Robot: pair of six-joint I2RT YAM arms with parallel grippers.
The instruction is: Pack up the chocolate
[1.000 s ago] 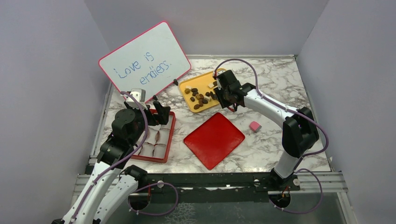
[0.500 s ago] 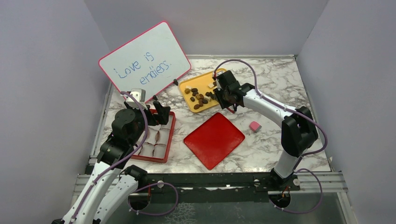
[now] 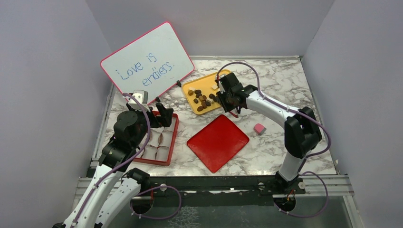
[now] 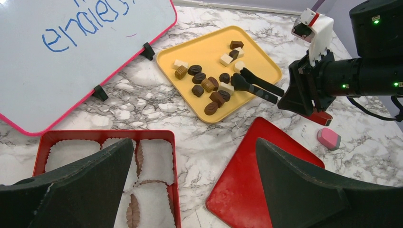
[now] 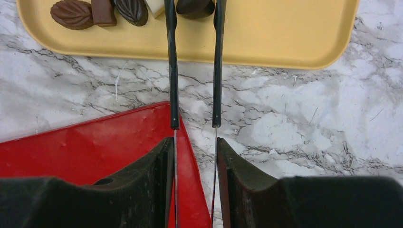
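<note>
At tray's near edge: right gripper (image 5: pixel 194 147), jaws partly closed and clamped on the two arms of black tweezers (image 5: pixel 216 71).
- Tweezers: reach forward from the gripper over marble onto the yellow tray (image 5: pixel 285 38). The tips are parted, one on each side of a dark piece at the top edge of the wrist view. Whether they press on it cannot be told.
- Chocolate (image 4: pixel 209 85): loose cluster on the yellow tray, mostly dark brown, a few cream blocks. In the right wrist view, a leaf-shaped piece, a brown block and further pieces lie just left of the tweezer tips.
- Red lid (image 3: pixel 217 141): flat on the table (image 3: pixel 280 80), near side of the tray, below and left of the gripper.
- Pink cube (image 3: pixel 259 128): on marble, just right of the lid.
- Left gripper (image 4: pixel 192 147): jaws wide apart, holding nothing, hovering above the far end of the red box (image 3: pixel 159 142).
- Red box: left of the lid, lined with white paper cups (image 4: pixel 154 161).
- Whiteboard (image 3: pixel 147 61): propped at far left, pink-framed, blue handwriting.
</note>
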